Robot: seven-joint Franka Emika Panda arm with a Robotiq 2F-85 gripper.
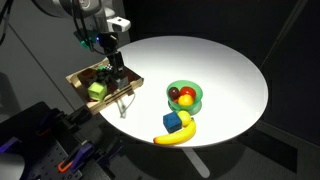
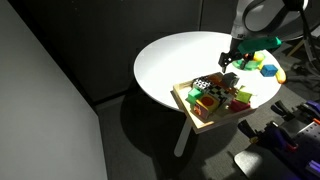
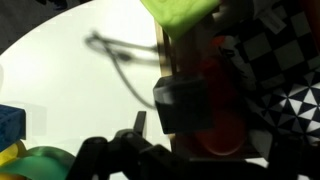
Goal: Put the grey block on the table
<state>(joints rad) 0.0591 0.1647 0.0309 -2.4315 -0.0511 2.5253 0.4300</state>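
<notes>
White round tabletop (image 1: pixel 230 70) in a dark room, with a toy tray (image 2: pixel 185 105) at its edge. A bowl (image 1: pixel 184 96), blue cube (image 1: pixel 175 122) and banana (image 1: pixel 178 137) sit further in. The pincer (image 1: pixel 116 72) hangs over the tray, on the side nearest the bowl.

Wrist view now: grey block (image 3: pixel 182 105) dead centre, below the pincer's tips, in the tray beside its rim. Are the jaws clamped on it? It's dark and blurred down there, but no, they are open.

Here's what counts: bare tabletop lies just across that rim, on the bowl's side, and a soft grey shadow (image 3: pixel 120 55) lies on it. I'd call for going down to the block, then closing on it.
</notes>
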